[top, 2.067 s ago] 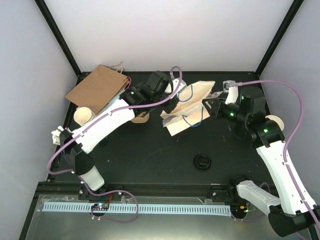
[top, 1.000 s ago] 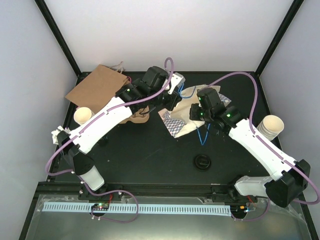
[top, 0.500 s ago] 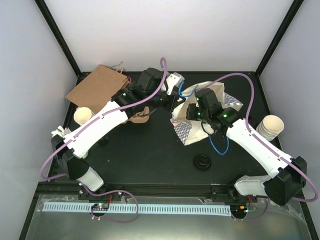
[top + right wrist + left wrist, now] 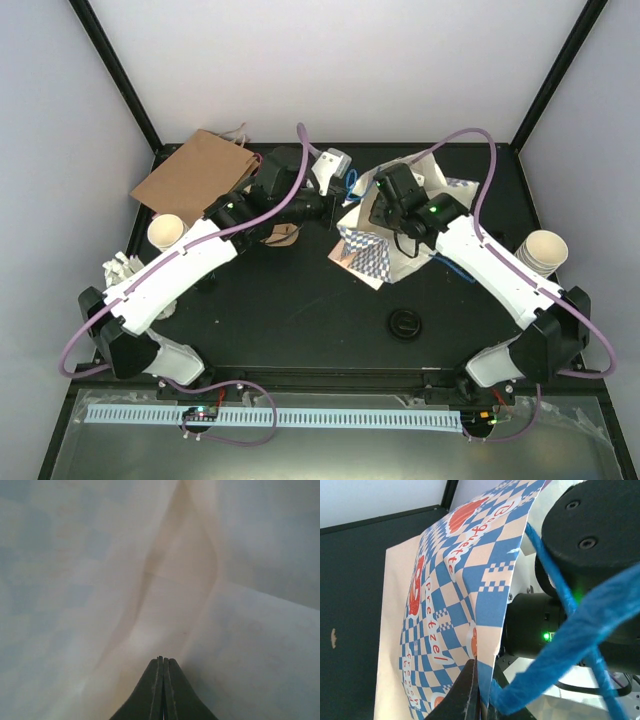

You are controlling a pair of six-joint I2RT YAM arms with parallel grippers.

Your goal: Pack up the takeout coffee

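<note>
Three white walls (black posts); black tabletop, checked bag.

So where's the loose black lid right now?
Top view: the black lid lies on the table, right of centre, on the near side of the checked bag.

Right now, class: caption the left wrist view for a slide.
Left fingers shut on the checked paper bag at its edge, blue rope handle hanging alongside.

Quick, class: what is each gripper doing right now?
Left gripper: shut on the blue-and-white checked paper bag.
Right gripper: shut, holding nothing, reaching inside that bag.
</note>
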